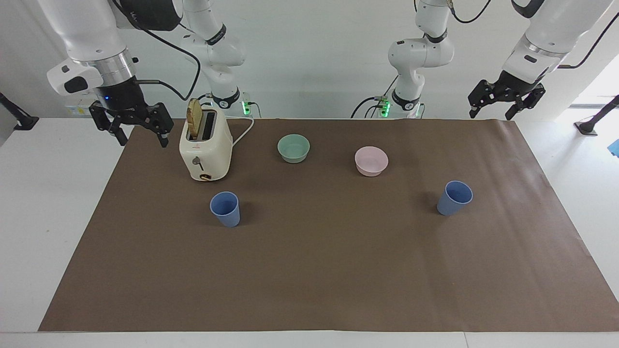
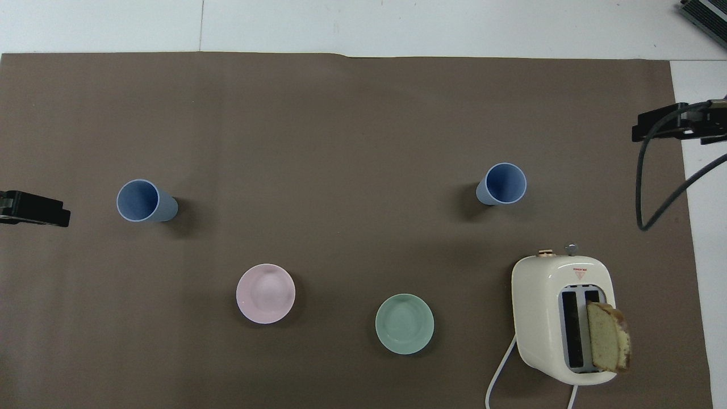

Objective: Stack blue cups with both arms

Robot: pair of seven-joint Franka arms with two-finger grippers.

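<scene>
Counter point(image 1: 29, 203): white surface, largely covered by a brown mat point(image 1: 329, 270) on which all loose items stand.
Blue cup, right arm's end point(image 1: 225, 208): upright, mouth up, empty; just farther from the robots than the toaster, standing alone.
Blue cup, left arm's end point(image 1: 454, 197): upright, mouth up, empty; farther from the robots than the pink bowl and well apart from the first cup. The two are unstacked.
Toaster point(image 1: 205, 150): cream, two slots, near the robots at the right arm's end; lever and knob face away from the robots, white cord trailing toward the robots.
Bread slice point(image 1: 195, 119): standing up out of the toaster slot nearer the right arm's end.
Green bowl point(image 1: 293, 148): pale, empty, beside the toaster toward the middle of the mat.
Pink bowl point(image 1: 371, 161): pale, empty, beside the green bowl toward the left arm's end.
Right gripper point(image 1: 141, 140): raised over the mat's corner beside the toaster; fingers spread apart, holding nothing.
Left gripper point(image 1: 490, 115): raised over the mat's corner at the left arm's end; fingers spread apart, holding nothing.
</scene>
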